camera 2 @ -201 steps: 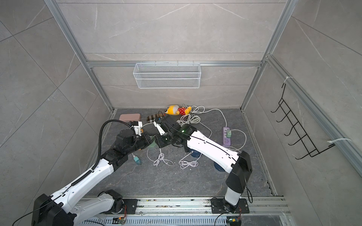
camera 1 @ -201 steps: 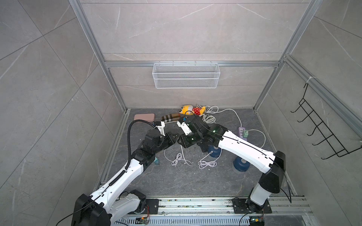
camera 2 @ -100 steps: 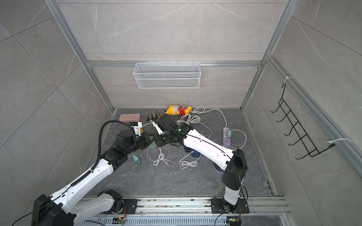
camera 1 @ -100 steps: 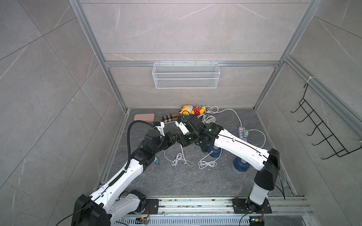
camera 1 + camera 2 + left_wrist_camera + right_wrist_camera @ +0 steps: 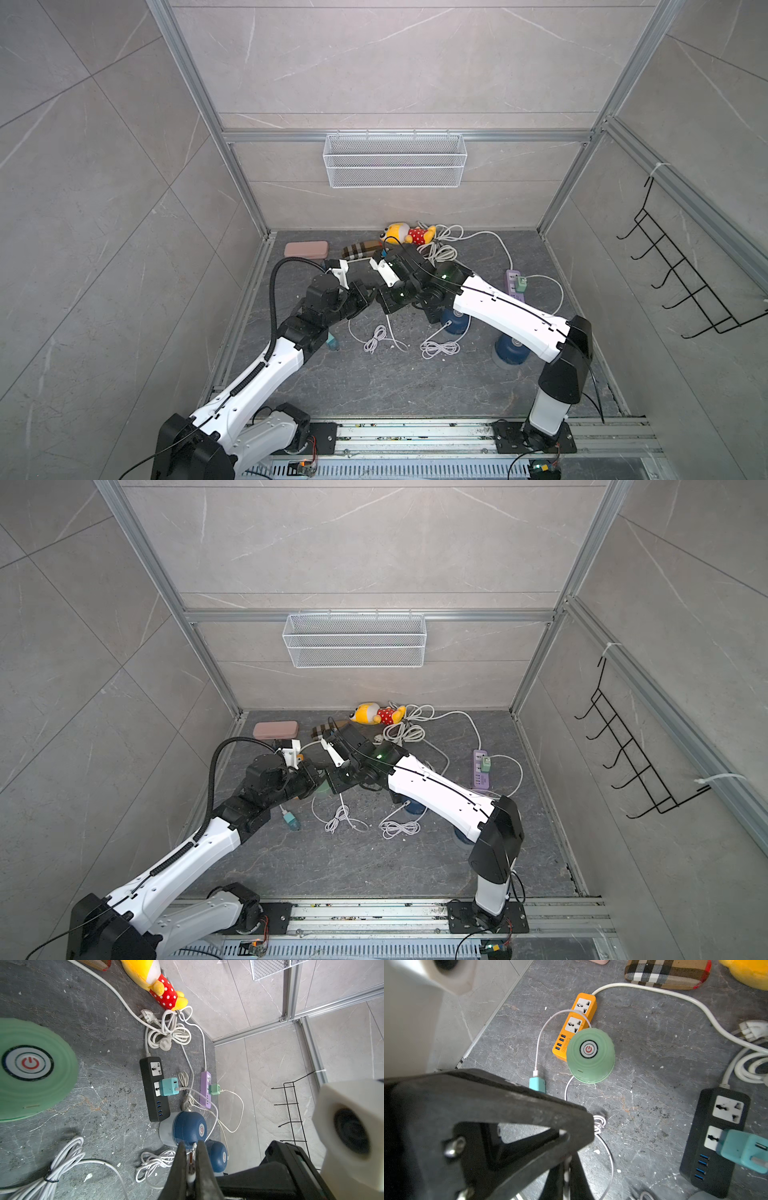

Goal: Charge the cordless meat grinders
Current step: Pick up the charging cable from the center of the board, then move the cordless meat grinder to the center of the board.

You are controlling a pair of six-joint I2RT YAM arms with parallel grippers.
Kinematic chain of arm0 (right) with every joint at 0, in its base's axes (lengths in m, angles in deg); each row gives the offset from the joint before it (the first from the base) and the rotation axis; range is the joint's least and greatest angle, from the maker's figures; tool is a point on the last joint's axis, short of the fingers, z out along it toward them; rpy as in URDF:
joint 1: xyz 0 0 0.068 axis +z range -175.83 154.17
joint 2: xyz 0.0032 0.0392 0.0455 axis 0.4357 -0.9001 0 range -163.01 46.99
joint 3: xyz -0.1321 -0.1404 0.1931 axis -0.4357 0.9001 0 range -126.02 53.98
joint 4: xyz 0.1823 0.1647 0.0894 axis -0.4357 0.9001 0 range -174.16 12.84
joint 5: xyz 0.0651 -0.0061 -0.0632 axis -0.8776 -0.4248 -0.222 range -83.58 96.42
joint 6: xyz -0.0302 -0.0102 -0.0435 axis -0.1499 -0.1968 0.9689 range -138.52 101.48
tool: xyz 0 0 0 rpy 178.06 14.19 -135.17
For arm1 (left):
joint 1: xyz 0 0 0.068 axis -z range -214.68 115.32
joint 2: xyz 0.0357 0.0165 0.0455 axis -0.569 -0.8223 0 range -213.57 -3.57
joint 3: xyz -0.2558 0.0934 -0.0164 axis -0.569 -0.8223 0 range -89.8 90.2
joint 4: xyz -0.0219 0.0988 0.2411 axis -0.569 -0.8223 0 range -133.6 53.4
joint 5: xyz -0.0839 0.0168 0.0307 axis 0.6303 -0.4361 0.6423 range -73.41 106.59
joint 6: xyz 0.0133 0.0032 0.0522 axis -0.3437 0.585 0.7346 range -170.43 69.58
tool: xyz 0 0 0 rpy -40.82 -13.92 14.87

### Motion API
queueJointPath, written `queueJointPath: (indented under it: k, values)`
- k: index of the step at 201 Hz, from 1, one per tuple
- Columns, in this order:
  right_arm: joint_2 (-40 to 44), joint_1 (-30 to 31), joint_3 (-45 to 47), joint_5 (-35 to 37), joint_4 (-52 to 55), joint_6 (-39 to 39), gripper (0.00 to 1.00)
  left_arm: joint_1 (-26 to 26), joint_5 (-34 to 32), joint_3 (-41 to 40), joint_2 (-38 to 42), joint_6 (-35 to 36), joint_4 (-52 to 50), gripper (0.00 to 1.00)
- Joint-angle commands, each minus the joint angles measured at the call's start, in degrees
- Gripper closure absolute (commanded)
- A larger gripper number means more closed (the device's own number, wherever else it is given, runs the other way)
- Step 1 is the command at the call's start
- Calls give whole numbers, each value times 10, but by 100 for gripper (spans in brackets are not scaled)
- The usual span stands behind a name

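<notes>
The mint green cordless meat grinder stands upright by an orange power strip; only a sliver of it shows under the two grippers. Two dark blue grinders stand beside the black power strip; they also show under the right arm. My left gripper is shut on the small plug end of a white cable. My right gripper meets it tip to tip, shut on the same white cable. That cable's teal adapter lies loose on the floor.
A purple strip carries a green adapter, and the black strip a teal one. Coiled white cables lie mid-floor. A plush toy, plaid pouch and pink case line the back wall.
My right gripper has stayed beside the left gripper and its jaws have closed. The left arm has stayed where it was, still shut on the plug.
</notes>
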Motion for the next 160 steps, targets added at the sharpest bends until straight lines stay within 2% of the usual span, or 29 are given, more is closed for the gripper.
queueJointPath:
  k: [1,14,22,28,36,44,55,69,97,128,160]
  values:
    - [-5,0,-15,16,5,6,100,-1,22,19,11,-9,4,100]
    - [-2,0,-12,16,3,5,100,-1,23,21,11,-7,-1,99]
    - [0,0,-8,20,2,5,100,-1,21,22,13,-4,-6,80]
    - [2,0,-4,24,2,5,100,-1,16,25,14,-1,-15,58]
    - [6,0,1,30,3,5,100,-1,3,33,16,8,-41,36]
    - [10,0,7,37,4,5,100,-3,-17,43,19,22,-73,23]
    - [19,0,17,49,9,6,100,-7,-53,61,19,47,-130,12]
    - [33,-1,37,65,12,7,100,-19,-83,81,9,89,-180,8]
    - [63,-2,81,81,12,8,100,-41,-140,120,-45,172,-241,5]
    - [96,-1,128,84,4,1,100,-62,-164,149,-126,228,-232,4]
    - [126,-2,166,89,-2,-7,100,-89,-152,169,-205,243,-210,3]
